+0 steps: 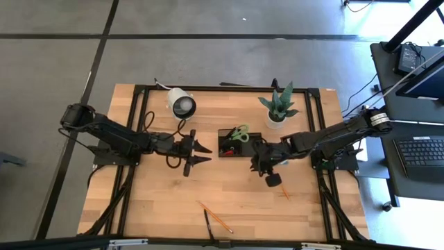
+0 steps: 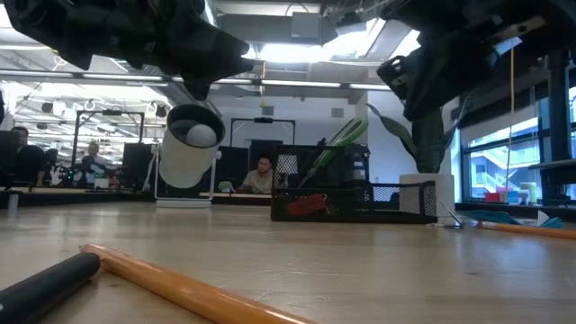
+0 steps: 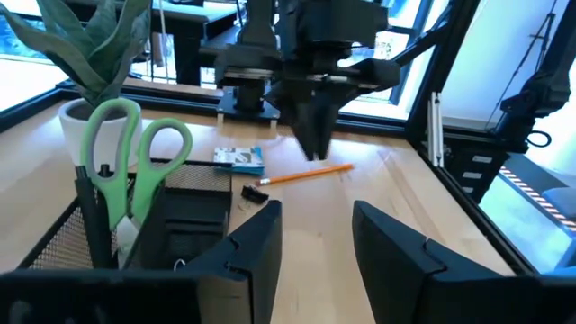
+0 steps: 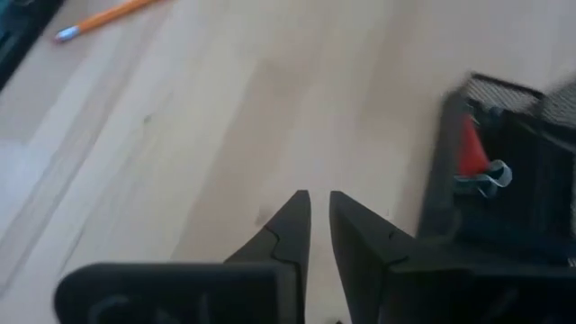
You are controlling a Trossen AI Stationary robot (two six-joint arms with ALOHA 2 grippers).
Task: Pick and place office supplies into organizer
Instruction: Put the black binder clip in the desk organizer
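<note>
The black mesh organizer (image 1: 239,142) sits mid-table and holds green-handled scissors (image 3: 117,153) standing upright and a red-tipped marker (image 4: 468,148). My left gripper (image 1: 198,154) hovers open to the organizer's left, its fingers pointing toward it. My right gripper (image 1: 257,161) is shut and empty, pointing down over bare wood just off the organizer's near right corner. An orange pencil (image 3: 306,174), a blue pad (image 3: 239,158) and a black clip (image 3: 255,192) lie on the table to the right of the organizer. Another pencil (image 1: 215,217) and a black pen (image 1: 208,223) lie by the near edge.
A potted plant (image 1: 277,107) stands just behind the organizer's right end. A white round lamp (image 1: 182,104) stands at the far left of the table. A short orange pencil (image 1: 284,192) lies near my right arm. Bare wood stretches between the organizer and the near edge.
</note>
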